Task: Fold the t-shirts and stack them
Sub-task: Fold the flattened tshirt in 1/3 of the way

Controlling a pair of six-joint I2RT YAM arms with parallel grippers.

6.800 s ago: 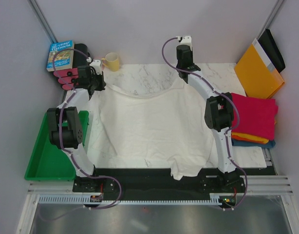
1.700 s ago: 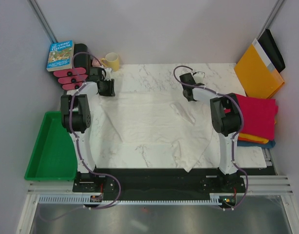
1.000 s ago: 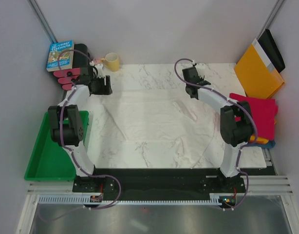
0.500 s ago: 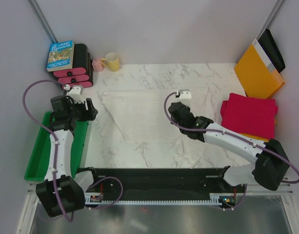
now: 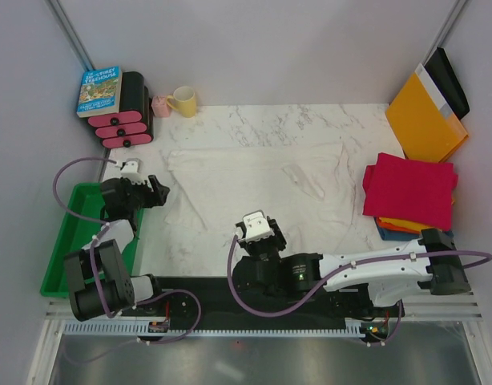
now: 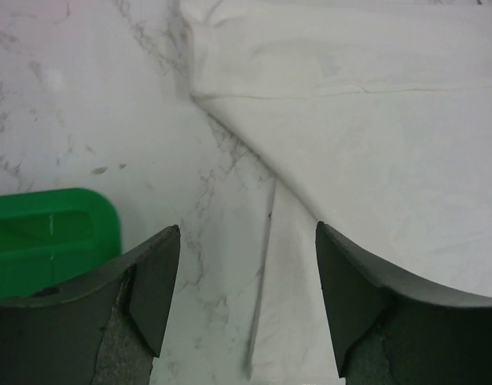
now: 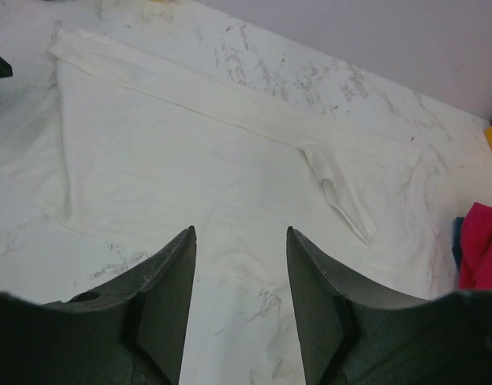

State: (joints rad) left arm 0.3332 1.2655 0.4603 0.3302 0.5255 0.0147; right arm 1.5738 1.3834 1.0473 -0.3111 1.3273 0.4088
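The large white t-shirt (image 5: 254,188) lies flat and wrinkled across the middle of the marbled table, with a small fold of cloth (image 7: 342,192) raised near its right side. The folded t-shirts are stacked at the right edge: crimson red (image 5: 410,188) on top, then orange (image 5: 406,225) and dark blue (image 5: 388,233). My left gripper (image 5: 155,191) hovers open over the shirt's left edge (image 6: 374,120), nothing between its fingers. My right gripper (image 5: 258,237) is raised near the table's front edge, open and empty, facing across the shirt (image 7: 190,144).
A green tray (image 5: 78,241) sits at the table's left edge and shows in the left wrist view (image 6: 46,233). At the back left are a book (image 5: 99,90), a pink cup (image 5: 160,106) and a yellow mug (image 5: 184,101). An orange envelope (image 5: 422,116) leans at the back right.
Both arms have pulled back from the far edge toward the near side, leaving the white shirt lying flat. The right gripper swung to the front middle and its jaws widened.
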